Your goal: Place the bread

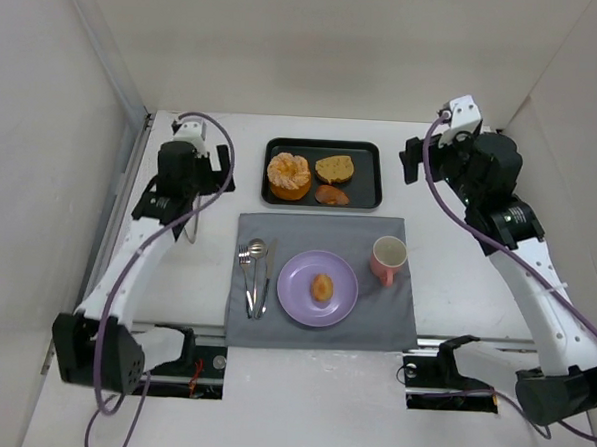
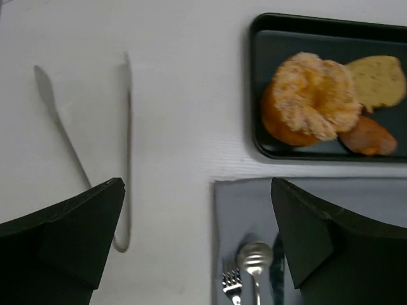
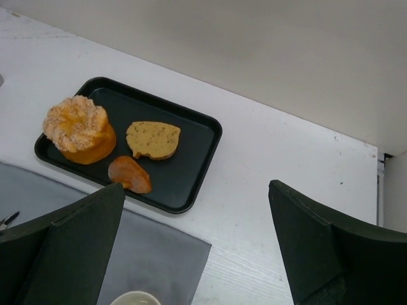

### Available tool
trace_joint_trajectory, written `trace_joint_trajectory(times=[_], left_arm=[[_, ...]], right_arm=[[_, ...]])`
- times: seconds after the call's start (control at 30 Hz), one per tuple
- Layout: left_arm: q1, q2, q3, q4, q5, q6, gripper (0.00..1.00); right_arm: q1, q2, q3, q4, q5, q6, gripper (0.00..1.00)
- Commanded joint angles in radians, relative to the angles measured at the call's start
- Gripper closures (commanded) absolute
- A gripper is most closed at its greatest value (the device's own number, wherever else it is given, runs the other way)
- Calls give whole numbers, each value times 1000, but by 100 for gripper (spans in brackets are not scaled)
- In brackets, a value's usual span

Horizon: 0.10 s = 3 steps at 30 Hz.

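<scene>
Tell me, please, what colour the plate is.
The plate is light purple, clearest in the top external view.

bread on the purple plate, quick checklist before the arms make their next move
1. Bread on the purple plate: ok, it lies near the plate's middle.
2. Left gripper empty: ok, open with nothing between its fingers.
3. Right gripper empty: ok, open with nothing held.
4. Arms away from the plate: ok, both grippers are up beside the tray, one at each end.
5. Pink cup upright: ok, standing to the right of the plate.
6. Bread settled and won't roll: cannot tell from these views.
</scene>
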Motion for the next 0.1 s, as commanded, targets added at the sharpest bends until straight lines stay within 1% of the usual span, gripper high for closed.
trace_joint_trajectory(times=[0.0,0.07], left_arm=[[-61,-104,-89,41,68,-12,0],[-113,-162,-99,41,68,10,0]], right_arm=[[-1,-5,30,30,-13,25,0],[-1,4,30,30,-53,12,0]])
